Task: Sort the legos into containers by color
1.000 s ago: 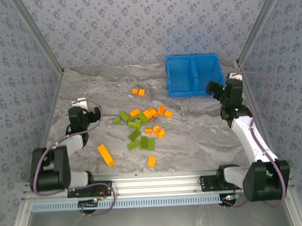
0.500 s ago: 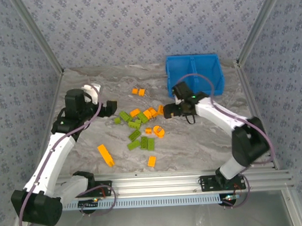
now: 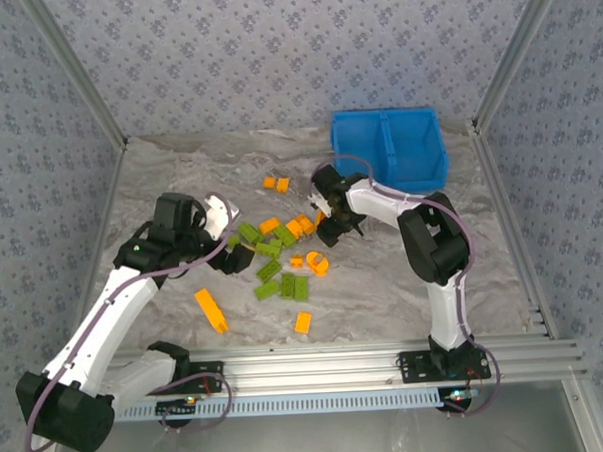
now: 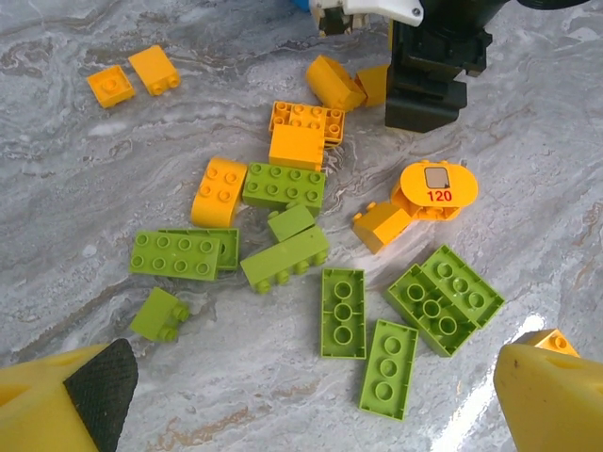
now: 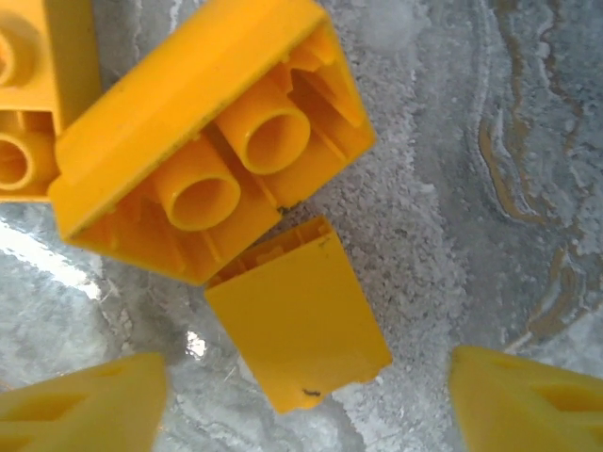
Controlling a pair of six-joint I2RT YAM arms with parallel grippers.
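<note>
Orange and olive-green legos (image 3: pixel 282 249) lie in a loose pile mid-table. The blue bin (image 3: pixel 388 148) with its two containers stands at the back right. My right gripper (image 3: pixel 333 223) is down at the pile's right edge. In the right wrist view its yellow fingers (image 5: pixel 87 403) stand either side of a small orange brick (image 5: pixel 297 320), with a gap on each side. A bigger orange brick (image 5: pixel 212 141) lies on its side just beyond. My left gripper (image 3: pixel 235 255) hovers open at the pile's left edge, above green bricks (image 4: pixel 344 313), holding nothing.
An orange ring piece (image 4: pixel 435 188) marked 120 lies near the right gripper's black body (image 4: pixel 429 75). Two small orange bricks (image 3: pixel 276 184) sit apart at the back. A long orange brick (image 3: pixel 211 310) and another orange one (image 3: pixel 304 322) lie nearer the front rail.
Both arms have swung in from the table's sides to the pile. The right gripper left the bin and came down over the orange bricks; the left came to the green ones.
</note>
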